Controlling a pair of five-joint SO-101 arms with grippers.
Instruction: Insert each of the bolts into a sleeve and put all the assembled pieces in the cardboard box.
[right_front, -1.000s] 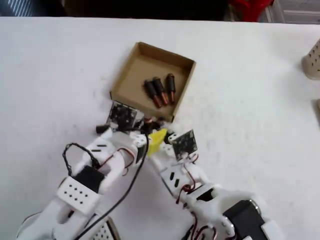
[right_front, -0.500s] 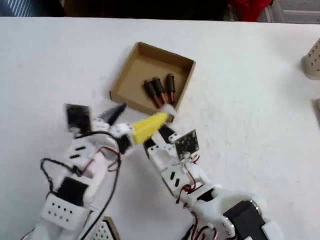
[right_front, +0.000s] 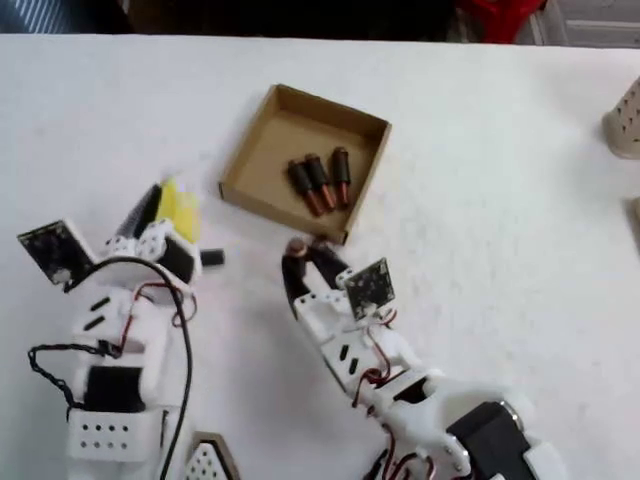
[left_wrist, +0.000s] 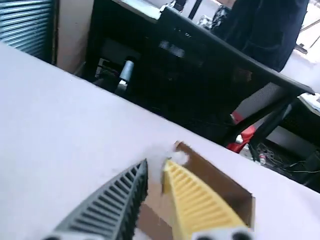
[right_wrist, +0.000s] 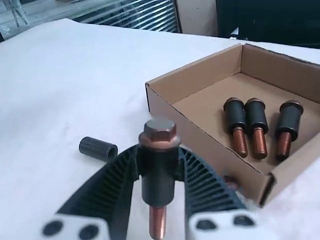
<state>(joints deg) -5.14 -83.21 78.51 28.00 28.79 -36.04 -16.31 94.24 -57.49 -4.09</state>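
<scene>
My right gripper (right_front: 300, 258) (right_wrist: 159, 156) sits just in front of the cardboard box (right_front: 290, 97) (right_wrist: 200, 131), shut on a copper bolt in a black sleeve (right_wrist: 159, 172) held upright, head up. Three assembled pieces (right_front: 320, 180) (right_wrist: 257, 125) lie side by side inside the box. A loose black sleeve (right_front: 212, 258) (right_wrist: 97, 148) lies on the table, between the two arms. My left gripper (right_front: 165, 200) (left_wrist: 156, 167) is raised left of the box, its black and yellow fingers close together with nothing between them. The box (left_wrist: 220, 186) lies beyond its tips.
A cream perforated object (right_front: 625, 120) stands at the table's right edge. Dark furniture (left_wrist: 200, 75) stands beyond the table's far edge. White tabletop lies open to the right of the box.
The left arm has swung back to the left, away from the right gripper. The right arm has stayed still with its piece. The loose sleeve now shows on the table.
</scene>
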